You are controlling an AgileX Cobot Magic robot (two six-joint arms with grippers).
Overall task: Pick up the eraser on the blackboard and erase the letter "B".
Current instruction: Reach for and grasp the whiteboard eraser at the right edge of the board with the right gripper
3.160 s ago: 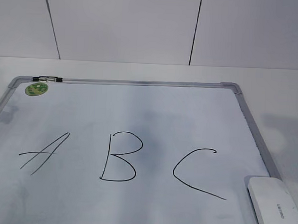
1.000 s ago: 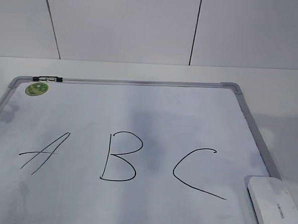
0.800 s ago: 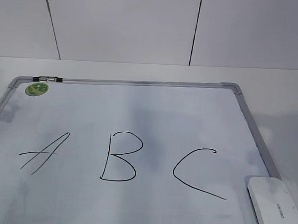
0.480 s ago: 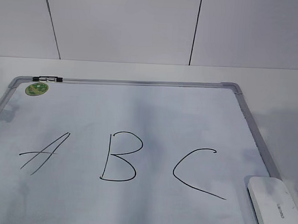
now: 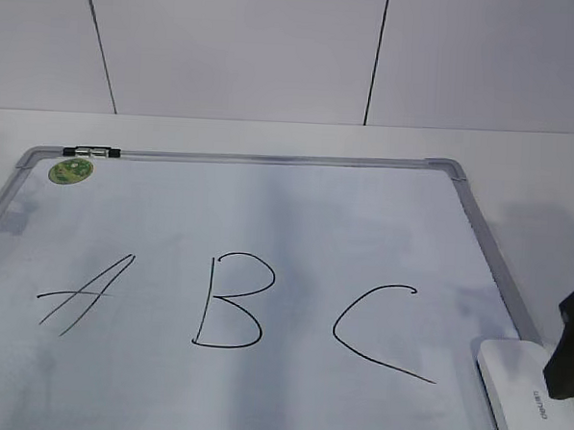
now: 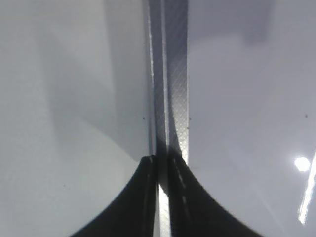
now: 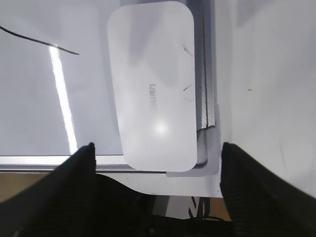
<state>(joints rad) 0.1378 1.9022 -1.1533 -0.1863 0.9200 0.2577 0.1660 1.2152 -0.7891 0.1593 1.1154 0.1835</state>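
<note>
3 letters: slanted "A" [image 5: 79, 294], thin black hand-drawn capital letter "B" [image 5: 230, 302] and open-curved "C" [image 5: 382, 328], all intact on the board, well to the left of the right gripper in the exterior view.
Board: large white dry-erase board [image 5: 268, 214] with grey metal frame and round green sticker [image 5: 70, 171], lying flat beneath both grippers.
Eraser: white rounded-rectangular plastic eraser [image 7: 153, 84] on the board's near right corner, just ahead of the right gripper, between the lines of its 2 fingers, untouched.
Right gripper [image 7: 157, 173]: dark fingers spread wide, wider than the eraser, empty.
Left gripper [image 6: 163, 170]: fingers pressed together over the board's frame edge, holding nothing.
Marker: small black-and-silver marker [image 5: 91, 152] on the far frame.
</note>
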